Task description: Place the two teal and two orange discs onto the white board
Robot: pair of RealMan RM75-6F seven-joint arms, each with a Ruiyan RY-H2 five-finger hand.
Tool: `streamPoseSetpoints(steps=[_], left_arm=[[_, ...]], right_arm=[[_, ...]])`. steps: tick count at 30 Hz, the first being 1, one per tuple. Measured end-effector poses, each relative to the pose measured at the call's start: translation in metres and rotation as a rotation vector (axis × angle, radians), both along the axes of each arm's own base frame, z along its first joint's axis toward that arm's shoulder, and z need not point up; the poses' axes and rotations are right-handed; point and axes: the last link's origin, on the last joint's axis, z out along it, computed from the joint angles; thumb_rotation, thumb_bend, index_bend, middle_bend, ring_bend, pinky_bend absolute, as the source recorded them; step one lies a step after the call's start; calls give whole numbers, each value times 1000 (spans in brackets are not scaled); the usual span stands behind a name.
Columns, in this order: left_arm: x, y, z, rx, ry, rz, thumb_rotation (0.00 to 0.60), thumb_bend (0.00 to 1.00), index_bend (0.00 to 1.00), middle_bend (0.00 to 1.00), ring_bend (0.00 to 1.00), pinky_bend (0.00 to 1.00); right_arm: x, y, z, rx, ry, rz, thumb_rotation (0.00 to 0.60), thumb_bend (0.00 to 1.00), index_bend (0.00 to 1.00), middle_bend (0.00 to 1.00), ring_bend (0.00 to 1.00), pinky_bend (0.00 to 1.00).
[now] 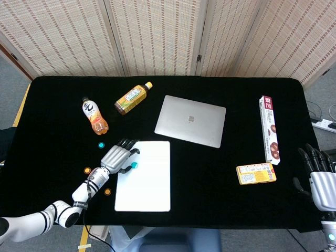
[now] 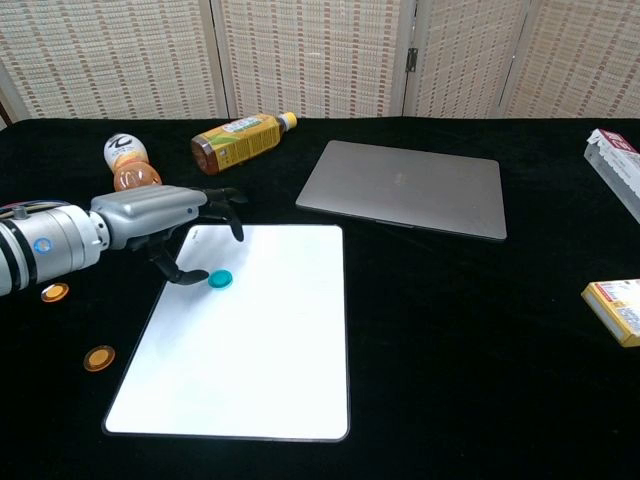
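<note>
Nearest the robot, two orange discs lie on the black table (image 1: 220, 173) to the left of the white board (image 2: 260, 350): one orange disc (image 2: 99, 357) just off the board's near-left edge, the other orange disc (image 2: 55, 292) a little further out, beside the left forearm; on the board itself one teal disc (image 2: 220, 279) lies flat near the left edge, the left hand (image 2: 165, 225) just beside it with fingers spread and slightly curled; the thumb tip appears to touch or nearly touch the disc, but I cannot tell whether it is pinched or already let go; the second teal disc (image 1: 101, 145) waits on the cloth beyond the hand; the right hand (image 1: 319, 176) hangs at the table's far right, fingers apart, holding nothing; further back lie a laptop (image 2: 405, 188) and two drink bottles; the risk, as I judge it: a thumb dragging away could flick the disc off the board, and the forearm could sweep the nearby orange discs
</note>
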Motion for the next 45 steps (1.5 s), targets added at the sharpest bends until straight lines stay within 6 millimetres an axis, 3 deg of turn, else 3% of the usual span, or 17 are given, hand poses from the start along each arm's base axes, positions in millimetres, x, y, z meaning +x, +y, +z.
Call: streamPoseSetpoints(steps=[3, 10, 19, 33, 45], left_arm=[[-4, 5, 8, 39, -6, 6, 600, 391, 386, 29, 0, 0], [-39, 23, 36, 181, 51, 44, 600, 392, 405, 1, 0, 0], [-81, 37, 47, 255, 125, 116, 600, 392, 428, 0, 0, 0], [-88, 42, 37, 238, 164, 134, 600, 394, 387, 0, 0, 0], [-94, 39, 46, 280, 131, 167, 600, 394, 305, 0, 0, 0]], right_arm=[[2, -1, 0, 1, 2, 7, 600, 427, 0, 0, 0, 0], [4, -2, -2, 5, 2, 15, 600, 427, 0, 0, 0, 0], [7, -1, -1, 0, 5, 24, 600, 427, 0, 0, 0, 0], [6, 3, 1, -11, 1, 18, 600, 427, 0, 0, 0, 0], [6, 4, 1, -12, 1, 19, 600, 426, 0, 0, 0, 0]])
